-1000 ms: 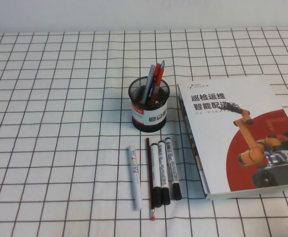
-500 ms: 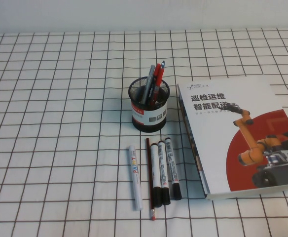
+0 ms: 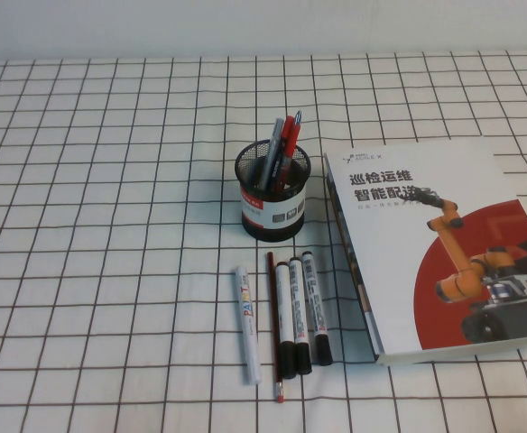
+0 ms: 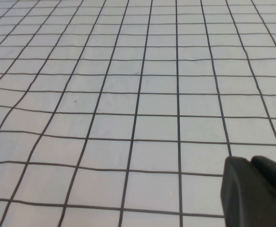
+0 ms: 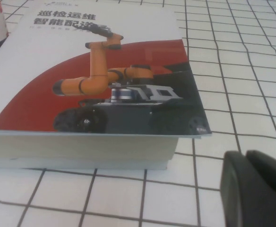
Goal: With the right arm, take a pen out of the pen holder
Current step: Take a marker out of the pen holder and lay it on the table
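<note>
- The right gripper point(image 5: 246, 161) shows only in its own wrist view, as a dark, smooth, rounded mass. Its jaws are pressed together on nothing.
- It hangs over the tablecloth point(image 3: 110, 225) just off the near edge of the book point(image 5: 105, 71), well apart from the pen holder point(image 3: 272, 191).
- The left gripper point(image 4: 251, 165) is likewise a dark mass in its wrist view. Its jaws are together and empty, with only bare gridded cloth around it.
- The pen holder is a black wire-mesh cylinder with a white label band around its lower half. It stands upright near the middle of the table, just beside the book's far left corner.
- Inside it, a red pen point(image 3: 287, 135) and a grey pen point(image 3: 271, 153) lean toward the right, their tops clear of the rim. A darker tip shows beside the red one; what it belongs to cannot be told.
- The book is a thick block of pages. Its glossy cover is white, with a red curved field and a printed orange robot arm.
- In front of the holder, five writing tools lie side by side on the cloth:
  - a white paint marker point(image 3: 247, 325), set slightly apart on the left;
  - a thin dark pencil point(image 3: 273, 325);
  - three white-barrelled markers point(image 3: 300, 311) with black caps at their near ends, close together.
- The tablecloth is white fabric ruled with dark lines into squares, and it ripples slightly.
</note>
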